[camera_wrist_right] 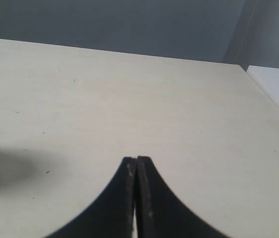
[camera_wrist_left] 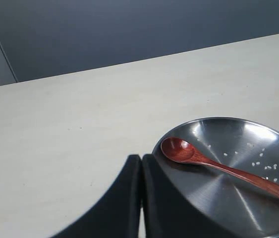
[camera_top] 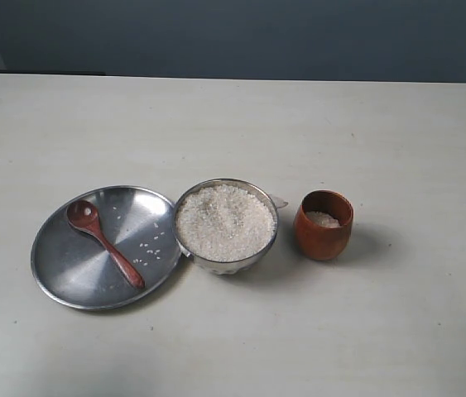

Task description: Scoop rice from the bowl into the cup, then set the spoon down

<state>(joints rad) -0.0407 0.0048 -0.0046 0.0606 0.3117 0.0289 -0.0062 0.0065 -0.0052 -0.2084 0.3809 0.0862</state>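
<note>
Plainly, the bowl (camera_top: 224, 266) sat on the surface (camera_top: 357, 331), nearly brimful of rice (camera_top: 225, 222); the cup (camera_top: 324, 238) to its right held only a little. The spoon (camera_top: 104, 241) lay on the plate (camera_top: 63, 266) at left. My left claw (camera_wrist_left: 141, 163) and right claw (camera_wrist_right: 136, 161) were closed, empty.

A pale, matte table (camera_top: 233, 124) carries three things in a row across its near half. At the left lies a flat round metal plate (camera_top: 59, 265). Just right of it stands the metal bowl (camera_top: 224, 266), its side meeting the plate's rim. The wooden cup (camera_top: 324, 236) stands a little apart, farther right.
</note>
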